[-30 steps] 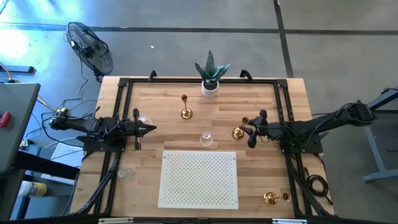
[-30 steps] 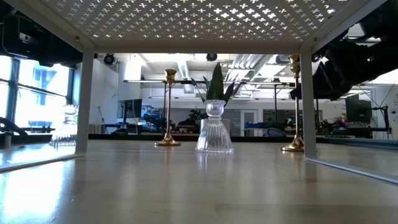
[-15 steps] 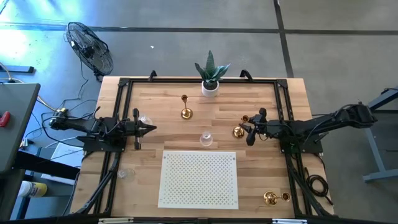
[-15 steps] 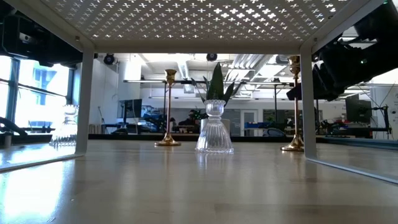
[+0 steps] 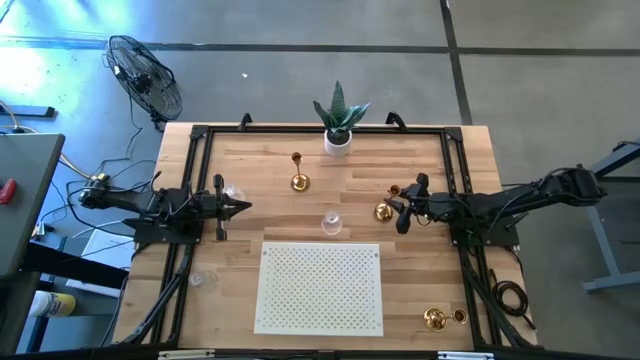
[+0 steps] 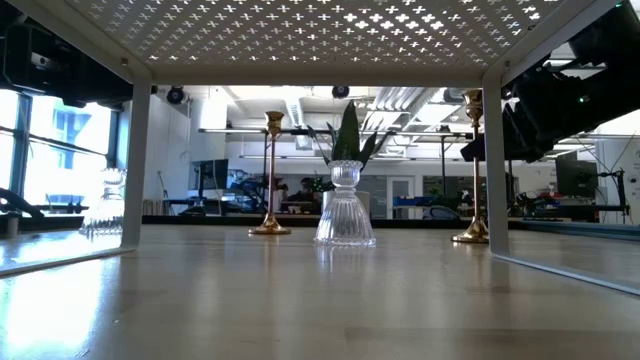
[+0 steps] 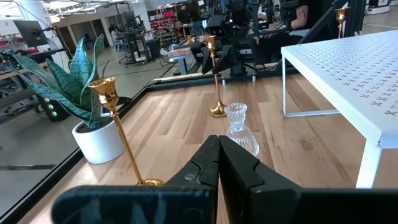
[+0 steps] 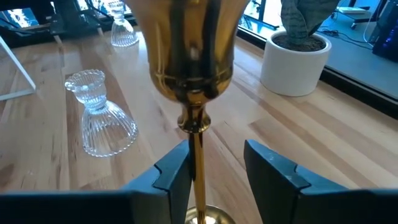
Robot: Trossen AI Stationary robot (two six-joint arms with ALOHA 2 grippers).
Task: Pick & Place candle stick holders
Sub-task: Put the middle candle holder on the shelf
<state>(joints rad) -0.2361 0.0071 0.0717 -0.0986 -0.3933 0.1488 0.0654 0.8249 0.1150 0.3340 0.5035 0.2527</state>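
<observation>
Straddling the thin stem of a shiny gold brass candle stick holder [image 8: 194, 93], the right claw [image 8: 219, 171] stands partly open, one dark finger at either side of the stem; one finger sits right against it, though whether they touch I cannot tell. In the high view this brass holder [image 5: 385, 210] stands upright on the light wooden tabletop [image 5: 420, 275], just at nine o'clock of the right claw [image 5: 402, 210], toward the tabletop's three o'clock side.

The left claw [image 5: 243, 208] waits at the nine o'clock side, its fingers pressed together on nothing, as the left wrist view shows [image 7: 219, 163].

A clear ribbed glass candle stick holder [image 5: 331, 222] stands near the tabletop's middle, at nine o'clock of the straddled brass one and well apart from it. A second tall gold brass holder [image 5: 298, 180] stands upright at about eleven o'clock of that glass one. A third brass holder [image 5: 441, 318] stands upright near the five o'clock corner. Another clear glass holder [image 5: 234, 192] stands just beside the left claw, and a further one [image 5: 198, 280] sits near the seven o'clock edge.

A white perforated metal rack [image 5: 320, 287] stands at the six o'clock side, and a white round pot with a green plant [image 5: 339, 135] at twelve o'clock.
</observation>
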